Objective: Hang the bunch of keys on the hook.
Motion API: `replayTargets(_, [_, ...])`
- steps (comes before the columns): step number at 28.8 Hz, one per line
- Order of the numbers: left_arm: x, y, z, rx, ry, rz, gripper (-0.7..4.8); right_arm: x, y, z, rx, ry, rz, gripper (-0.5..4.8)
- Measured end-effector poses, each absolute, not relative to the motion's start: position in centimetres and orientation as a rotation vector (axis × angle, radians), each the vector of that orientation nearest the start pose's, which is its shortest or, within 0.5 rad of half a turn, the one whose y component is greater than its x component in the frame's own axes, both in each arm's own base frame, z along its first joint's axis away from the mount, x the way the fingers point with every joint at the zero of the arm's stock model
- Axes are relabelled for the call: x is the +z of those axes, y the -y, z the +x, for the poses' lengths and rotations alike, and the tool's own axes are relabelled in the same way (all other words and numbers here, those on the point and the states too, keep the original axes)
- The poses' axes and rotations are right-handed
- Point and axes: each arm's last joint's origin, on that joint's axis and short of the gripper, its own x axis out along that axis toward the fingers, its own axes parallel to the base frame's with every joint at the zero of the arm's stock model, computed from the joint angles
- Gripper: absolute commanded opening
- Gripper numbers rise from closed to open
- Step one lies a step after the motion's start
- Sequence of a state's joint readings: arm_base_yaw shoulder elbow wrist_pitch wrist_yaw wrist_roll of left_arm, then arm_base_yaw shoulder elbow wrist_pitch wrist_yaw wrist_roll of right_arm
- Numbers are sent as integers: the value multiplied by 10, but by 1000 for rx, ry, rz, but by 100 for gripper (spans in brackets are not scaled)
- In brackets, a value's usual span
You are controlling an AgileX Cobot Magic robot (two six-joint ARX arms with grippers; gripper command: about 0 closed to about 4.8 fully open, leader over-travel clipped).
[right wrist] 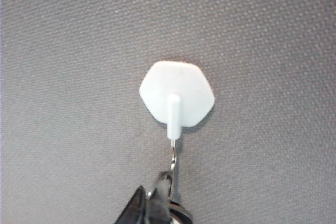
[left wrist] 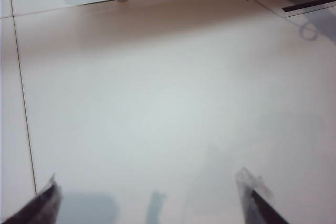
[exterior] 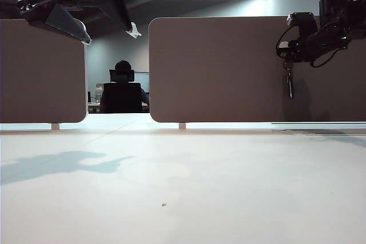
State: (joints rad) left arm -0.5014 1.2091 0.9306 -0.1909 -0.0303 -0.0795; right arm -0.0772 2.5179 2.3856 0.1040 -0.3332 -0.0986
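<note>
Up at the right end of the right partition panel [exterior: 229,70], the bunch of keys [exterior: 289,81] hangs with its long axis vertical, keys pointing straight down toward the tabletop [exterior: 183,187], well above it; in the exterior view it reads as a thin dark dangling strip, fob not clear from here. Right gripper [exterior: 294,47] sits against that panel face, clamped shut on the top of the bunch, arm coming in from the right edge. Right wrist view: hook [right wrist: 177,94] is white, hexagonal, flat on the grey fabric panel [right wrist: 63,51], short white peg with a thin metal prong below it; a key ring [right wrist: 172,161] sits at the prong tip, can't tell if it's fully hooked on; dark fob end and silver ring at the frame edge, blurred. Left gripper [left wrist: 152,198] hovers high over the left part of the tabletop, jaws spread wide, nothing between them, its fingertips [left wrist: 252,187] over bare white surface. Left partition panel [exterior: 43,70] stands along the far edge, gap between the panels shows a black office chair [exterior: 121,92] behind. Nothing blocks the hook
</note>
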Motion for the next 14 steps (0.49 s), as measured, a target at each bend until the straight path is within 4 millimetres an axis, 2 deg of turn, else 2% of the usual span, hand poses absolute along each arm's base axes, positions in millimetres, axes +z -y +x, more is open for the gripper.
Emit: replayTargets(14, [296, 127, 233, -443, -477, 48, 479, 284, 35, 579, 261, -2, -95, -8])
